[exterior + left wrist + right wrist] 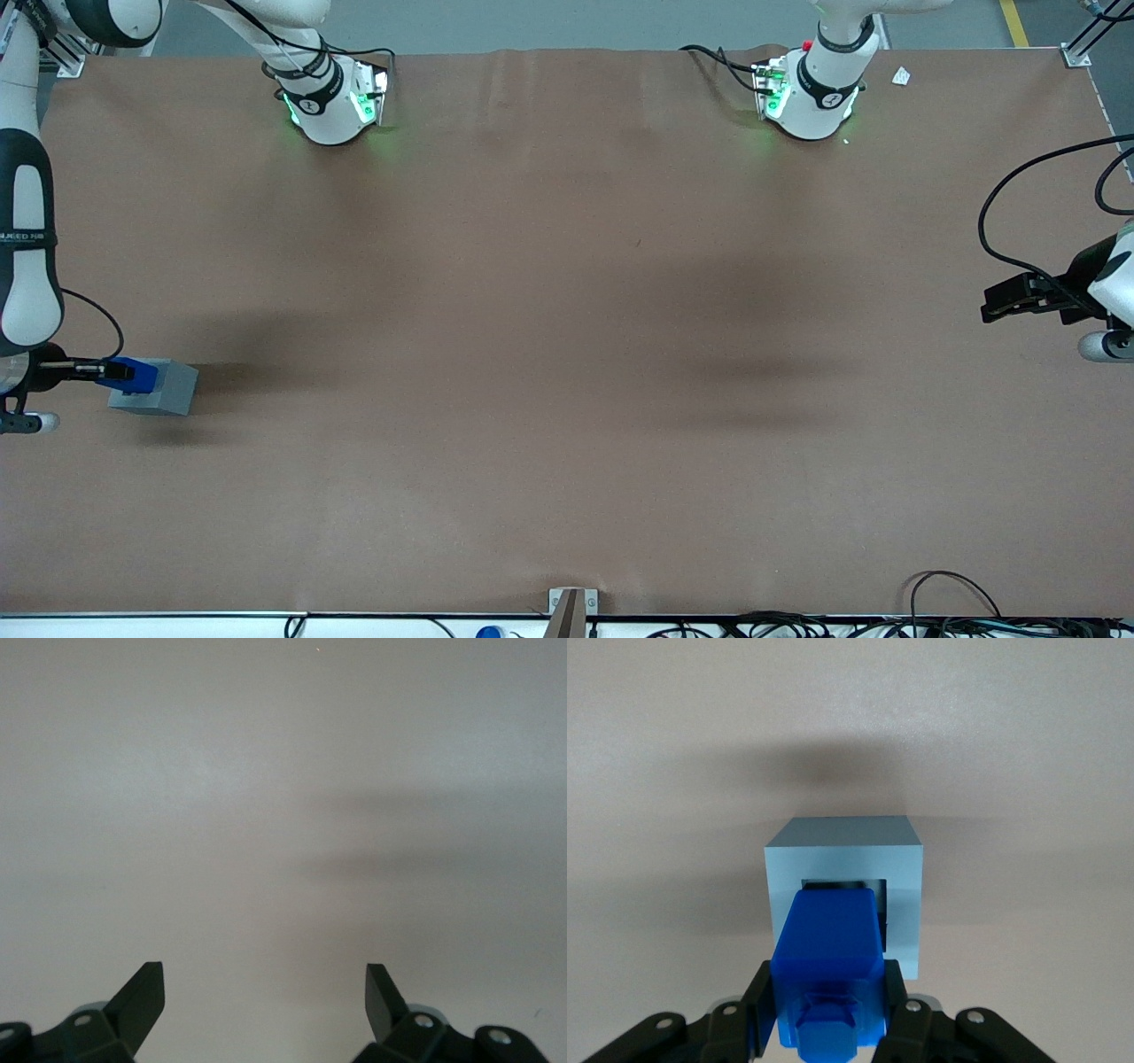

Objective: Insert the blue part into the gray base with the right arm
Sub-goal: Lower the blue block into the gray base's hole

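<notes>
The gray base [158, 388] rests on the brown table at the working arm's end, its square recess [842, 890] facing upward. My right gripper [106, 370] is shut on the blue part [133, 375], with a black finger pressed on each side of it. In the right wrist view the blue part [828, 961] hangs directly over the gray base [844, 855], its far end covering most of the recess opening. Whether the blue part's tip has entered the recess I cannot tell. The right arm [27, 257] reaches in from the table's edge.
Both arm pedestals [332, 102] [808, 97] stand at the table edge farthest from the front camera. A small metal bracket [571, 607] sits at the nearest edge, with cables beside it. Brown tabletop [567, 354] stretches wide toward the parked arm's end.
</notes>
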